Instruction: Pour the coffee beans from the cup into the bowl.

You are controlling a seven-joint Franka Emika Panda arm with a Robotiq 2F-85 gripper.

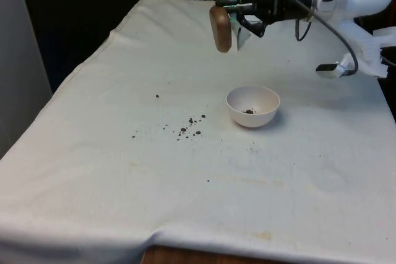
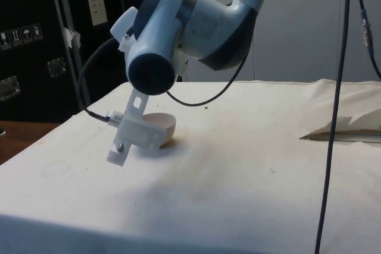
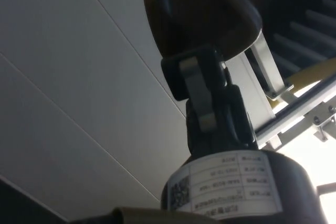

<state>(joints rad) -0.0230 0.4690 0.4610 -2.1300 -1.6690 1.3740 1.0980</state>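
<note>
Jaws clamp brown cup (image 1: 220,29) | raised beyond white bowl (image 1: 252,106)

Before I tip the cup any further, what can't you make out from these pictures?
- How many beans remain inside the brown cup: its opening faces away in the front view, and the cup's own wall hides the inside in the wrist view.
- Most of the white bowl in the side view: the arm and its bracket stand before it.
- The bowl's contents: a small dark patch, too small to count.
- The dark specks on the cloth: too small to identify.
</note>
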